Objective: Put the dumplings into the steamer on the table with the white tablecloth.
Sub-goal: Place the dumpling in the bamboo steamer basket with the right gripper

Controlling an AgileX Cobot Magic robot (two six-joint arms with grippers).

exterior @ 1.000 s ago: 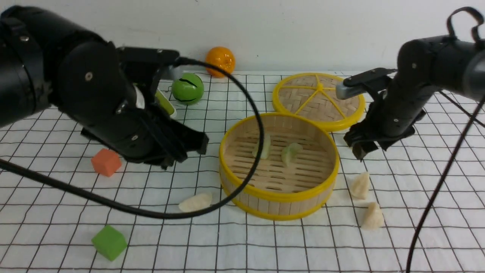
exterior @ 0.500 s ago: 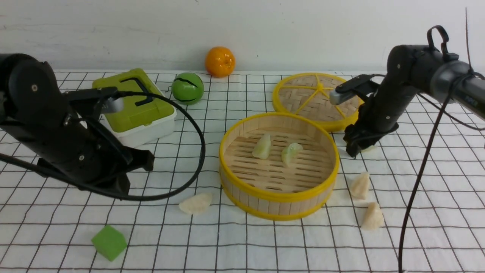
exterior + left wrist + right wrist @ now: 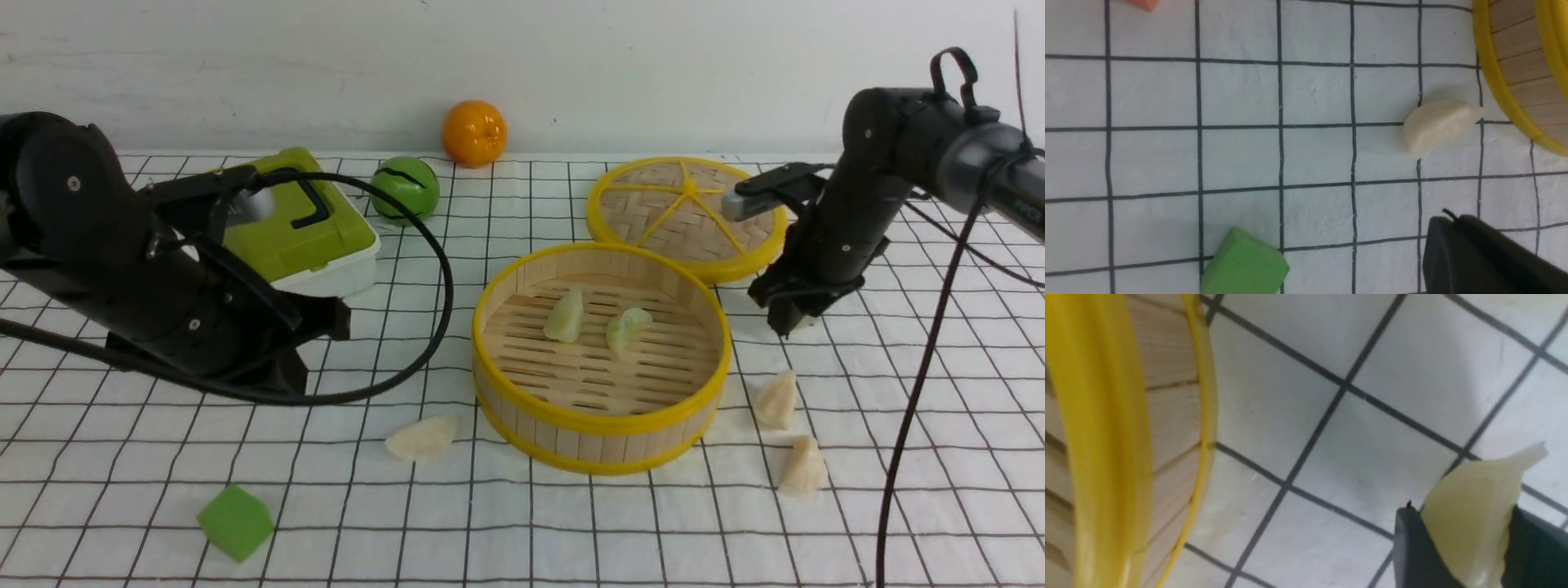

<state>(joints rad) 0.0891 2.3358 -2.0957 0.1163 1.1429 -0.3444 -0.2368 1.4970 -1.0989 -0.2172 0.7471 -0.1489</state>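
Dumplings go in one by one, and the grasp is the step in hand. The right end effector (image 3: pixel 790 320), low beside the steamer (image 3: pixel 600 429) on its right, pinches a pale green dumpling (image 3: pixel 1478 514) between narrow-set jaws. Next it likely needs a lift above the steamer's wall, a short carry leftward, then release.

Two green dumplings (image 3: pixel 565 317) lie inside. Three cream dumplings (image 3: pixel 776 400) lie on the white tablecloth (image 3: pixel 571 531). The left end effector (image 3: pixel 1457 245) is closed, and most of it shows in the front view.

From the front the gripped piece is nearly hidden. Whether it has left the white tablecloth cannot be told.
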